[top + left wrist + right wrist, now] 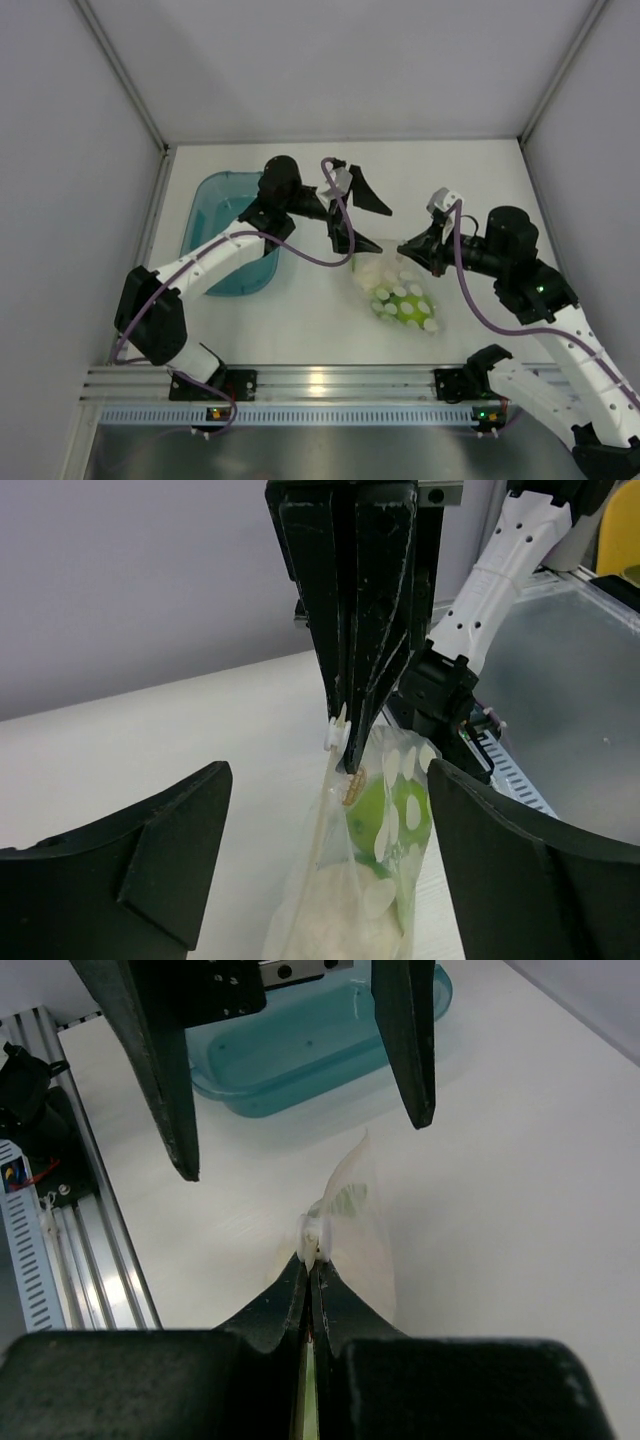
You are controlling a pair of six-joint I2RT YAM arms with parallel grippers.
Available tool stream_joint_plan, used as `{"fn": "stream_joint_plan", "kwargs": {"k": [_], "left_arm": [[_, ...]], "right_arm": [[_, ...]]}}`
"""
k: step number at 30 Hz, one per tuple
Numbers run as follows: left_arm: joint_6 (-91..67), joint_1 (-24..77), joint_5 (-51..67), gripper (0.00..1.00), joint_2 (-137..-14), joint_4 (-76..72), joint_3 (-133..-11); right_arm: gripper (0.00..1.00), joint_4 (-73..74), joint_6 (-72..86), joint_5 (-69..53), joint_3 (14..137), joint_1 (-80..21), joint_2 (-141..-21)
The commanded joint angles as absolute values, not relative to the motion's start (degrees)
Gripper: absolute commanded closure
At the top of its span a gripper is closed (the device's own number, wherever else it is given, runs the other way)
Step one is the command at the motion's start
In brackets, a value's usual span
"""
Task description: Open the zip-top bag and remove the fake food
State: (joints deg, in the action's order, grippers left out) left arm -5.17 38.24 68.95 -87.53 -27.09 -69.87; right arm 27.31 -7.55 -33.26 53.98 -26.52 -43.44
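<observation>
The zip-top bag (pixel 403 297) hangs from my right gripper over the white table, clear with pale dots. Its top edge is lifted. A lime-green ball (pixel 375 812) and a white leafy lump (pixel 340 920) of the fake food show inside it. I cannot make out the striped ball. My right gripper (pixel 402 247) is shut on the bag's white zip tab (pixel 313 1234). It also shows in the left wrist view (pixel 350 765). My left gripper (pixel 384 230) is wide open and empty, its fingers (pixel 150 850) either side of the bag's raised top without touching it.
A teal plastic tub (pixel 228 232) stands at the left of the table, under the left arm; it also shows in the right wrist view (pixel 300 1050). The aluminium rail (pixel 320 385) runs along the near edge. Grey walls close in three sides.
</observation>
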Motion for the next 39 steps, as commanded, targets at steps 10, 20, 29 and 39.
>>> {"fn": "stream_joint_plan", "kwargs": {"k": [10, 20, 29, 39], "left_arm": [[-3.17, 40.17, 72.25, 0.45, -89.48, -30.76, -72.52], [-4.48, 40.25, 72.34, 0.66, -90.44, -30.85, -72.77], [-6.59, 40.25, 74.53, 0.66, -91.93, -30.85, -74.27], [-7.12, 40.34, 72.95, 0.91, -92.64, -30.85, -74.09]], "right_arm": [[1.0, 27.95, -12.04, -38.94, 60.03, -27.33, -47.9], [1.0, 27.33, -11.95, -38.41, 60.21, -27.95, -47.9], [1.0, 26.72, -11.51, -37.18, 60.29, -28.04, -47.72], [1.0, 25.76, -10.46, -35.69, 59.94, -28.04, -46.76]]}}
